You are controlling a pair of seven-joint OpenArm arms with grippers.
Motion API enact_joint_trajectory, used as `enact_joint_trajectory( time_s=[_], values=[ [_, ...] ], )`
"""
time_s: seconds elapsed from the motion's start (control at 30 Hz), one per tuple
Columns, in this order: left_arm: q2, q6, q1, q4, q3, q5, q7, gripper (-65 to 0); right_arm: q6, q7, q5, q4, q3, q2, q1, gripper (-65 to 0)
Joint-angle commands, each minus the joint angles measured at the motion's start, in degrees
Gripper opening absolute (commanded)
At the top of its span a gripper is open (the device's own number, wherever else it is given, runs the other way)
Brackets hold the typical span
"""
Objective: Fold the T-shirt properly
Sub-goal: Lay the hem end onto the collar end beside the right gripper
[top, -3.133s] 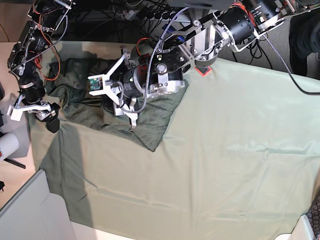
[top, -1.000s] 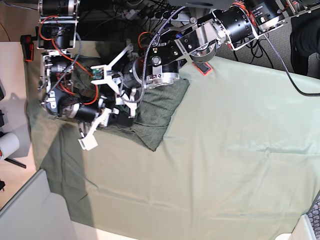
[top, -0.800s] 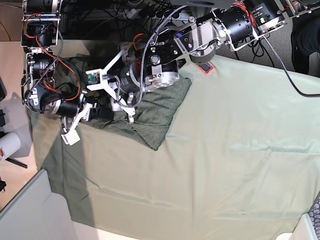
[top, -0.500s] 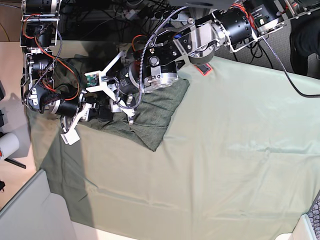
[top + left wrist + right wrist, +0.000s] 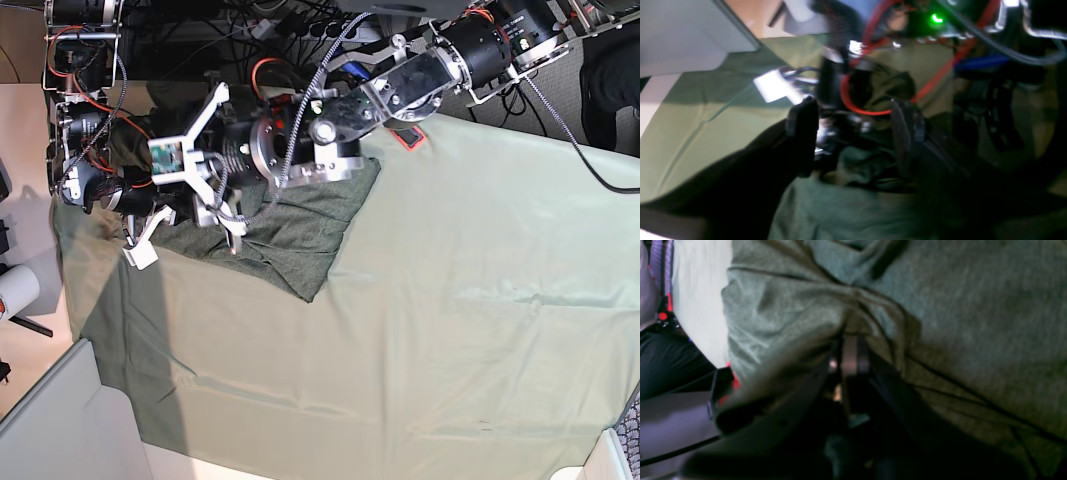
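While most of the bench (image 5: pixel 480 330) lies bare under a pale sage sheet (image 5: pixel 450 300), the T-shirt (image 5: pixel 300 235) sits bunched at the far left corner. Both arms crowd over it, likely to spread it flat before folding. The left end effector (image 5: pixel 853 133) hangs released, fingers apart over the fabric (nothing between them). The right end effector (image 5: pixel 850 356) is clenched on a gathered ridge of shirt. Cables fill the room behind.

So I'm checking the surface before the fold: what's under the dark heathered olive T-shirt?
The dark heathered olive T-shirt lies bunched on the pale sage-green cloth sheet, which spreads out beyond it. Whatever the sheet covers is hidden, and both arms block the shirt's far part.
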Motion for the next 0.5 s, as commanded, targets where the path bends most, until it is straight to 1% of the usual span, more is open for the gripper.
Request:
enact_joint_trajectory(
  time_s=[0.0,0.07,0.2,0.27,0.33,0.47],
  values=[
    [1.1,-0.2,-1.0,1.0,-1.1,-1.3,-1.2,-27.2,1.0,0.7,1.0,0.5,0.5,1.2,1.1,-65.0],
    [1.1,-0.2,-1.0,1.0,-3.1,-2.6,-0.5,-27.2,1.0,0.7,1.0,0.5,0.5,1.3,1.1,-65.0],
    [1.1,-0.1,-0.9,1.0,-7.1,-2.6,2.3,-27.2,1.0,0.7,1.0,0.5,0.5,1.3,1.4,-65.0],
    [0.6,-0.1,-0.6,1.0,-8.9,-3.5,2.4,-27.2,1.0,1.2,0.7,0.6,0.5,1.3,1.8,-65.0],
    [-1.4,-0.1,0.2,1.0,-10.4,-4.7,2.4,-27.2,1.0,1.4,0.5,0.6,0.7,1.3,2.1,-65.0],
    [-5.4,-0.1,2.7,1.0,-12.0,-4.3,2.0,-27.2,1.0,1.7,0.4,0.6,2.4,1.3,3.5,-65.0]
  ],
)
